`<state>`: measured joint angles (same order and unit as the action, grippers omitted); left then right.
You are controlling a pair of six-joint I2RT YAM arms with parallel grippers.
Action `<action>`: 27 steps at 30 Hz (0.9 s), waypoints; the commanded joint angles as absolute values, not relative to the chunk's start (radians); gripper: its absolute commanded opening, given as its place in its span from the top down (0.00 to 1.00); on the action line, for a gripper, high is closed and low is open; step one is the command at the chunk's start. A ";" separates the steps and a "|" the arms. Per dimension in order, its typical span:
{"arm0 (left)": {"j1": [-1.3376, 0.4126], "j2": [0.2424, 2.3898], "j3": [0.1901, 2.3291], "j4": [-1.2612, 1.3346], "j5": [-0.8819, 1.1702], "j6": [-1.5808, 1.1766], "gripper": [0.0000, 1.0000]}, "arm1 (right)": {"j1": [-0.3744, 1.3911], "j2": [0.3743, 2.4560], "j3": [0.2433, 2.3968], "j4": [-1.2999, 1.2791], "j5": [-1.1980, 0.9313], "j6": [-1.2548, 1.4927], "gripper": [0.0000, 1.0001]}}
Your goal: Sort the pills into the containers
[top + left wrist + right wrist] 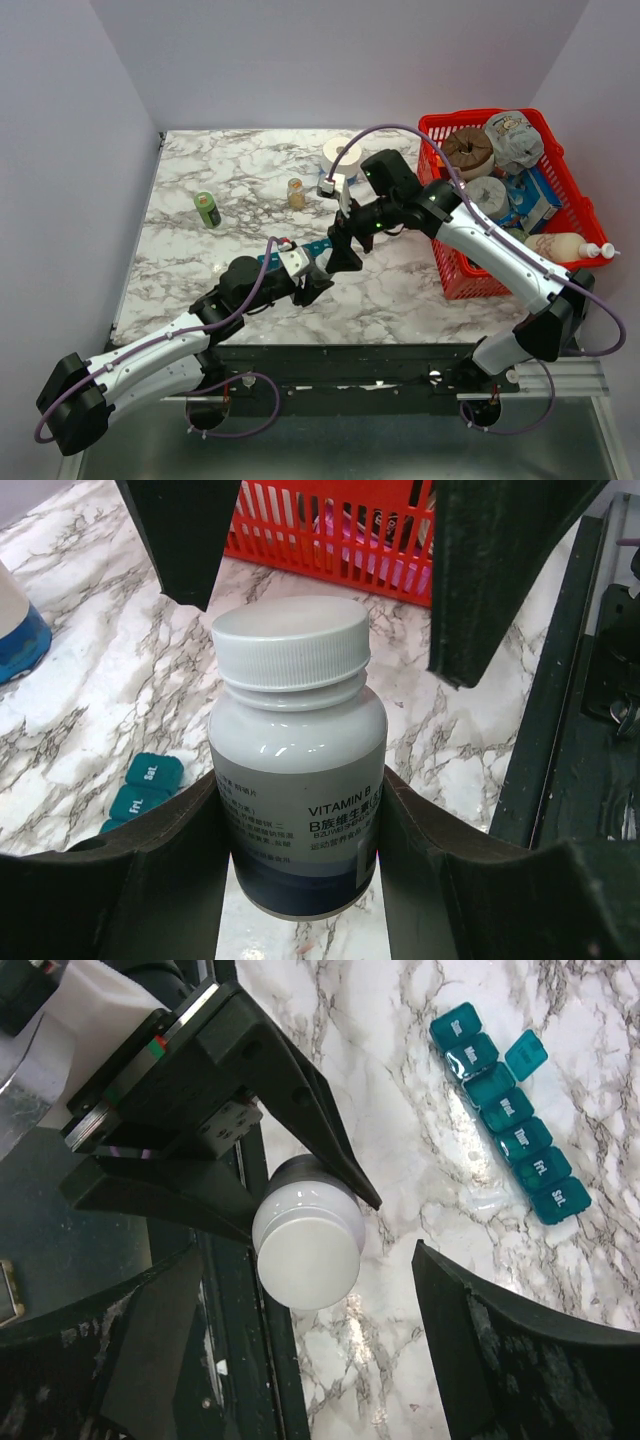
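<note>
Step in hand, as I judge it: uncapping. The left gripper is clamped on the lower body of the vitamin B bottle and holds it upright. The right gripper hangs over the cap, fingers spread wide with one on each side, touching nothing. To do it well, keep the fingers centred on the cap rim; from the right wrist view the cap sits about midway between them. Close square on the ribbed edge, then twist while the left clamp resists. The bottle is smooth, glossy grey-white plastic with a slick paper label, so it is likely to spin in a loose grip. The cap is white, round and finely ridged at its skirt. No pills show; the bottle is opaque. The pill organizer, a translucent teal strip of day-marked square cells with one lid flipped open, lies on the glossy marble tabletop, just beside both grippers.
</note>
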<state>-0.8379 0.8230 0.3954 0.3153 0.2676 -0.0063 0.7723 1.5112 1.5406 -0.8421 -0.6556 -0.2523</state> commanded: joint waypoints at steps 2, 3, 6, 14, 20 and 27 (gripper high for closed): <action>-0.838 0.824 0.417 0.345 0.236 -0.020 1.00 | 0.773 1.554 1.566 -0.815 -0.663 -0.180 0.15; -0.838 0.825 0.417 0.345 0.235 -0.018 1.00 | 0.773 1.562 1.580 -0.828 -0.676 -0.178 0.19; -0.838 0.827 0.417 0.345 0.232 -0.017 1.00 | 0.773 1.585 1.598 -0.854 -0.716 -0.179 0.32; -0.838 0.815 0.414 0.322 0.238 -0.006 1.00 | 0.773 1.609 1.646 -0.899 -0.791 -0.245 0.85; -0.838 0.782 0.431 0.255 0.330 0.032 1.00 | 0.775 1.658 1.765 -1.165 -1.017 -0.745 0.89; -0.838 0.775 0.456 0.180 0.419 0.061 1.00 | 0.776 1.582 1.683 -1.277 -1.011 -1.440 0.80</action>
